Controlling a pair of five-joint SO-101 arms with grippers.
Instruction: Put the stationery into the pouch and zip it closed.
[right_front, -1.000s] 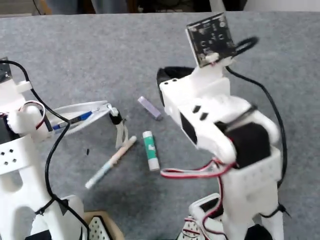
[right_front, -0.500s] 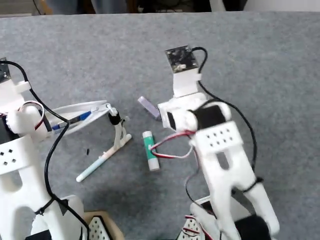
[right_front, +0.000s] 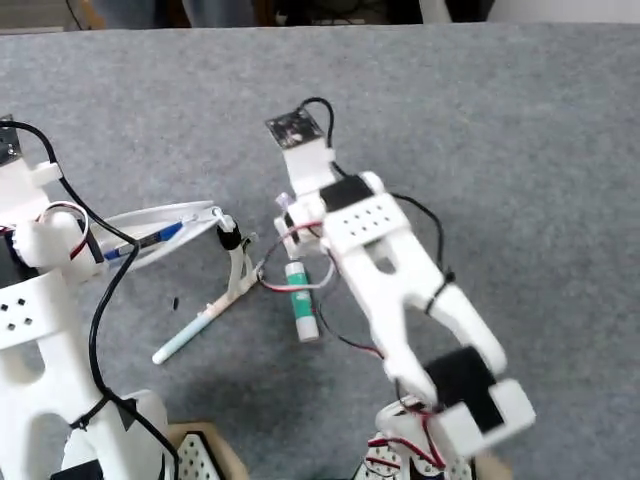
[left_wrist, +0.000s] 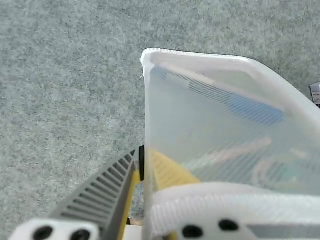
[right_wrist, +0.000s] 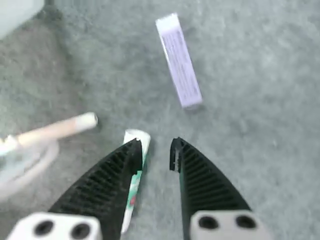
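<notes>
The right gripper (right_wrist: 155, 147) hangs with jaws slightly apart and empty, over the top end of the glue stick (right_wrist: 134, 175). The eraser (right_wrist: 178, 60) lies just beyond and the pen (right_wrist: 55, 128) alongside. The left gripper (left_wrist: 144, 169) seems clamped on the pouch (left_wrist: 210, 125) edge, with a blue pen (right_front: 160, 238) inside.

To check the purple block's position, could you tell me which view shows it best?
The right wrist view: the purple block lies whole on the mat, beyond the right gripper. In the high view the right arm covers most of it.
</notes>
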